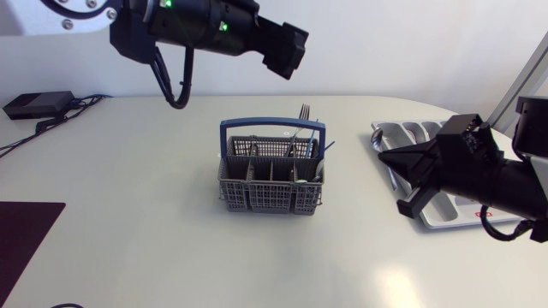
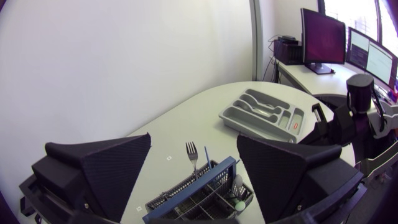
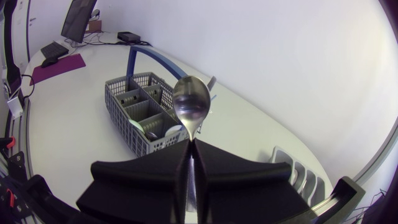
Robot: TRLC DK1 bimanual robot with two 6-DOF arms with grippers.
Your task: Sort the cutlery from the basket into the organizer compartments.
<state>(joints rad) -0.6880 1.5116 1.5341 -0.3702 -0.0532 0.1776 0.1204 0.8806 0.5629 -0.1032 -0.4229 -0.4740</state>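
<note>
Spoon (image 3: 191, 106) is what you have in the right gripper (image 3: 189, 146): both fingers are pressed together on its handle, and the bowl stands up ahead of the fingertips. From above, that gripper (image 1: 387, 160) sits between the basket (image 1: 272, 184) and the organizer (image 1: 402, 128), at the organizer's edge nearest the basket. Your left gripper (image 2: 194, 155) is spread wide and holds nothing. It hangs above the basket (image 2: 205, 193), high over the table's far side (image 1: 287, 51). A fork (image 2: 191, 151) stands tines-up in the basket's back row, with a thin blue handle (image 2: 206, 155) just beside it. You can see some cutlery already lying in the organizer (image 2: 227, 118), though which pieces is hard to tell. On the table's left side are a black box with cables (image 1: 38, 104) and a dark mat (image 1: 26, 231).
</note>
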